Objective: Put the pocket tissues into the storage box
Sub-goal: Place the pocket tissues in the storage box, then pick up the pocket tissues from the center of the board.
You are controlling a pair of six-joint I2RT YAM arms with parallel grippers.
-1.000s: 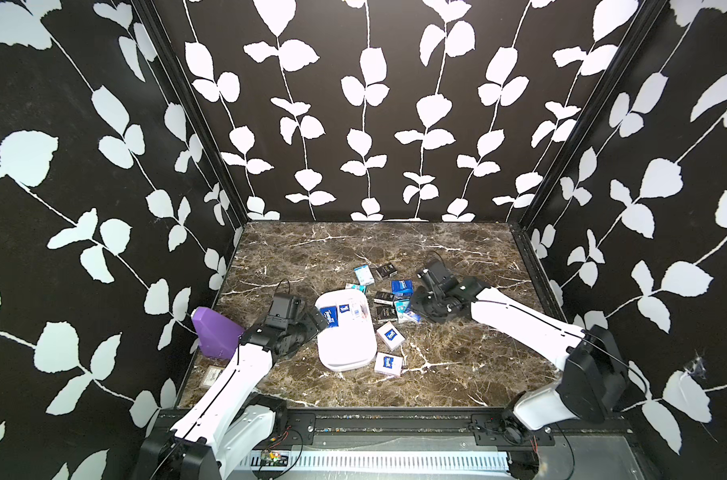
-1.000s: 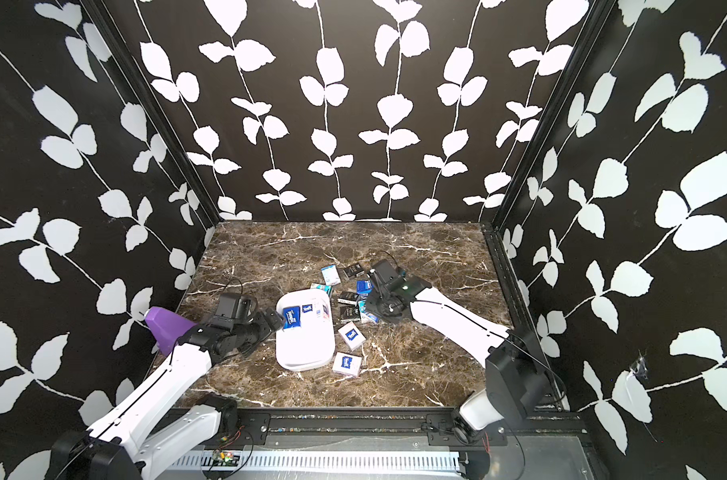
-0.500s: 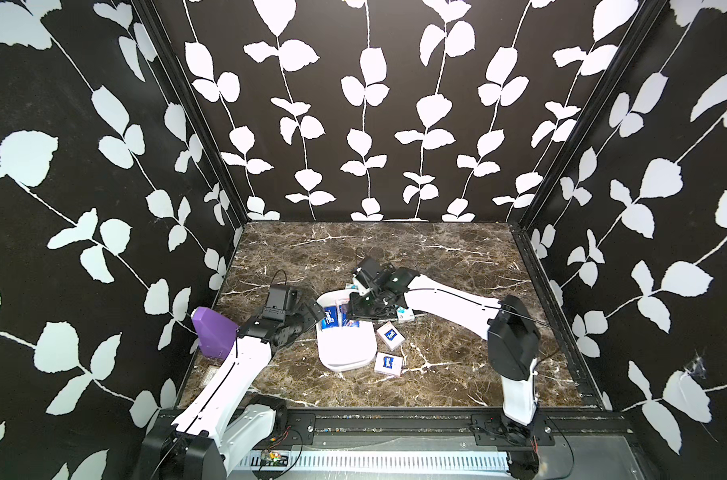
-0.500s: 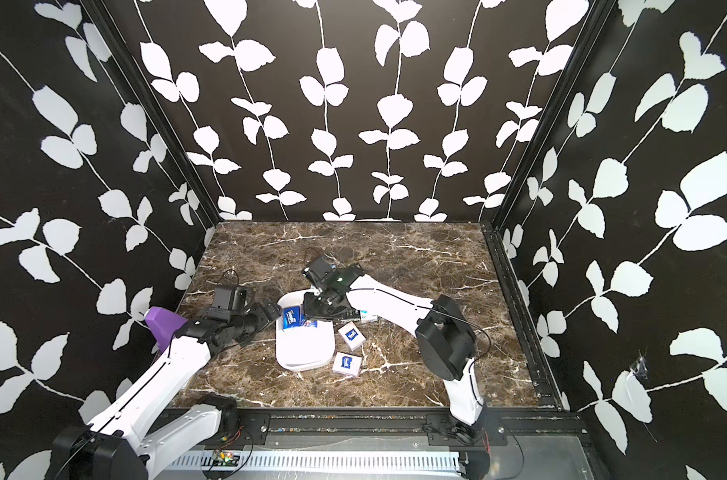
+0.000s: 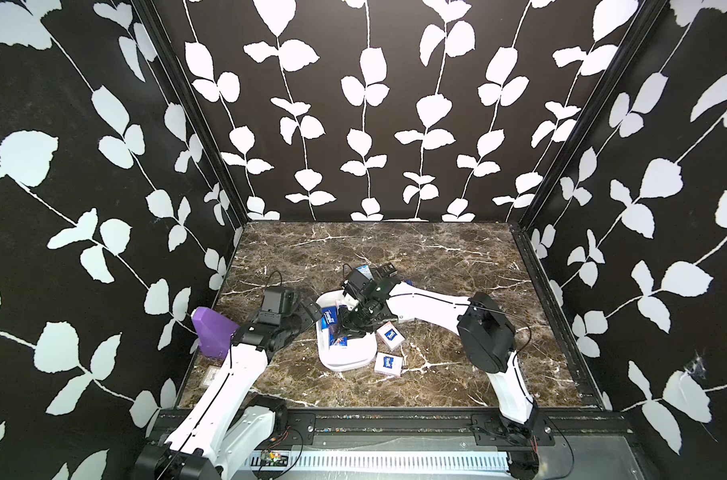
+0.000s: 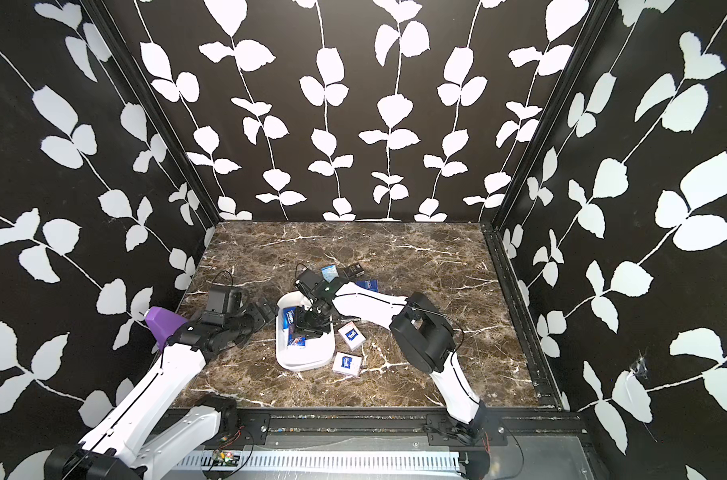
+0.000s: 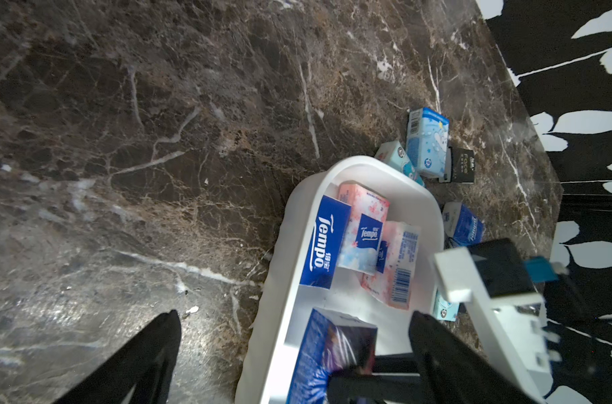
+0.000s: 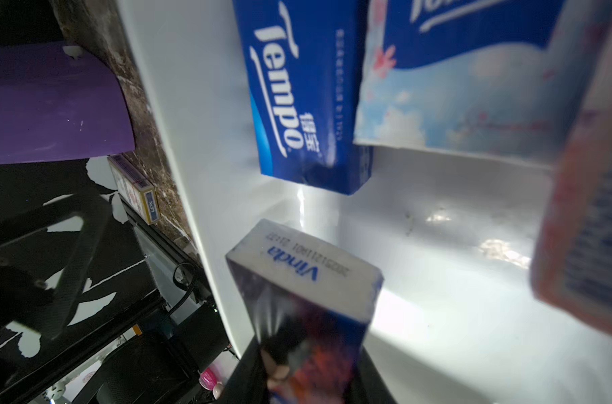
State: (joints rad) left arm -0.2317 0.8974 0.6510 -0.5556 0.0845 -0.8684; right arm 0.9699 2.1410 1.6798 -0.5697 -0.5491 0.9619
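The white storage box [image 5: 340,367] [image 6: 301,366] lies mid-table in both top views. My right gripper [image 5: 347,330] [image 8: 308,367] reaches down into it, shut on a blue-purple pack of pocket tissues [image 8: 304,280] [image 7: 329,353] that stands on end above the box floor. Inside lie a blue pack [image 7: 323,241], a pink-and-blue pack [image 7: 364,231] and a pink pack with a barcode [image 7: 395,262]. My left gripper [image 5: 311,311] [image 7: 294,314] stands open, straddling the box's left rim with nothing held. More pocket tissues lie outside the box.
Two white packs with blue logos [image 5: 390,336] [image 5: 388,364] lie right of the box. A light-blue pack [image 7: 427,140], a black one [image 7: 460,166] and a blue one [image 7: 463,224] lie beyond it. A purple object [image 5: 214,332] stands by the left wall, with a small flat box [image 8: 133,189] near the front edge.
My right arm has swung left from the pile beside the box to over the box, carrying the pack, and lowered into it. The left gripper stays open at the box's left rim.
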